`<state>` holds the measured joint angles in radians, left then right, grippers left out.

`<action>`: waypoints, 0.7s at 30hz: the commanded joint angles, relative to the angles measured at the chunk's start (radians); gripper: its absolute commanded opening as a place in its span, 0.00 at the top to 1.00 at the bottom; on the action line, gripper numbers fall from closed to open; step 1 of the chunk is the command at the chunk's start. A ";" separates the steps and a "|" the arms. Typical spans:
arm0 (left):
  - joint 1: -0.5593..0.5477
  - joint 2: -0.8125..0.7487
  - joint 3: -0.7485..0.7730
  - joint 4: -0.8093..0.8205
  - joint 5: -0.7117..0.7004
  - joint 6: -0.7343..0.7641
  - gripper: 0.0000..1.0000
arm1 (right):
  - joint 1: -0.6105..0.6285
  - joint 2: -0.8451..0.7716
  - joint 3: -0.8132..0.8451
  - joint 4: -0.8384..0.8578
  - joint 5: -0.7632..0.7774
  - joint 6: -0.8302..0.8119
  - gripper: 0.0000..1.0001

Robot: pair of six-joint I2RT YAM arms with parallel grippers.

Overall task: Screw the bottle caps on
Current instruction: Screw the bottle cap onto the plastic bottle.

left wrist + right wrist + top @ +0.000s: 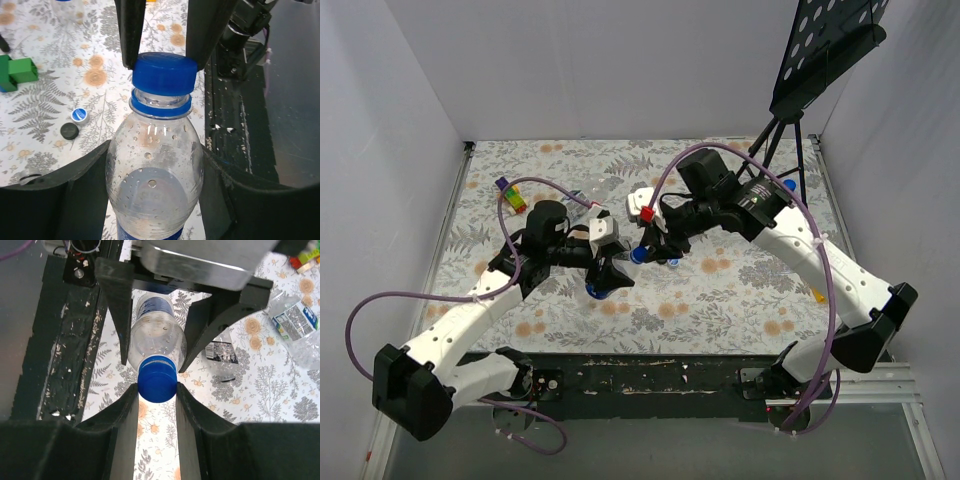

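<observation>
A clear bottle point(152, 170) with water droplets inside is clamped at its shoulder by my left gripper point(155, 150), which is shut on it. A blue cap point(164, 74) sits on the bottle's neck. My right gripper point(157, 387) is shut on that blue cap point(157, 378), one finger pressing each side. In the top view the two grippers meet over the middle of the table, left gripper point(605, 268) and right gripper point(642, 252). A white-and-blue cap point(79, 115) and a black cap point(69, 131) lie loose on the floral cloth.
Two more bottles lie on the cloth, one with a blue-and-white label point(295, 325), one with a dark label point(222, 357). Green blocks point(20, 70) sit beyond the loose caps, and coloured blocks point(512, 195) sit at the back left. A music stand point(820, 60) rises at the back right.
</observation>
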<state>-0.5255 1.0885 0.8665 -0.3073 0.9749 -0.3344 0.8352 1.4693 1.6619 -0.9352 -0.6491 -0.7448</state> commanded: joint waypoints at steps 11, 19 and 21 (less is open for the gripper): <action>-0.172 -0.159 -0.106 0.479 -0.471 -0.086 0.79 | 0.022 -0.047 -0.091 0.180 0.146 0.430 0.99; -0.287 -0.203 -0.227 0.723 -0.792 -0.160 0.82 | 0.022 -0.069 -0.128 0.214 0.258 0.669 0.99; -0.318 -0.205 -0.251 0.778 -0.856 -0.163 0.82 | 0.022 -0.081 -0.142 0.230 0.287 0.717 0.99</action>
<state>-0.7830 0.9283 0.6125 0.1524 0.2863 -0.4572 0.8337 1.3933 1.5661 -0.7563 -0.4091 -0.1905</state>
